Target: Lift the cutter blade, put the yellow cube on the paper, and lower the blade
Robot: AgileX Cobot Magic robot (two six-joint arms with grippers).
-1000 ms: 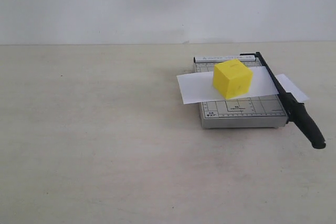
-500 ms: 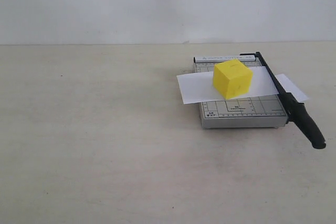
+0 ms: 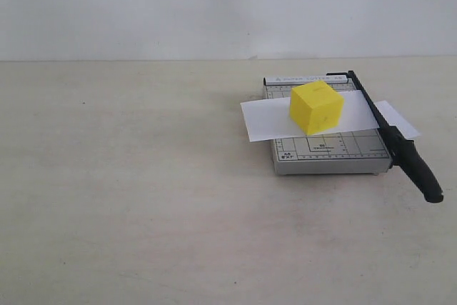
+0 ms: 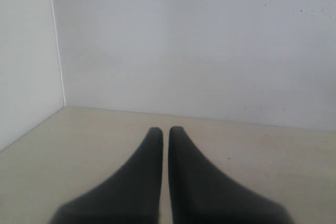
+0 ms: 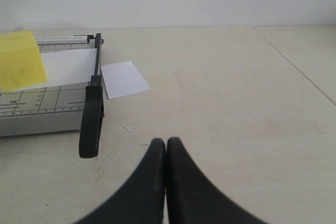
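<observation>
Yellow cube (image 3: pixel 316 106) sits on the paper (image 3: pixel 265 119) across the cutter base (image 3: pixel 328 151); paper ends overhang the base. Cutter blade (image 3: pixel 393 141) is down along the base's edge. Left tool (image 4: pixel 165 129), right tool (image 5: pixel 166 141) — both closed, empty.

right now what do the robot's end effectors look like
The left end effector has two matte black fingers, wide at the base and curving in to slim rounded tips. The right end effector looks the same. No cables, markings or labels show on either, and the arms themselves are out of view.
</observation>
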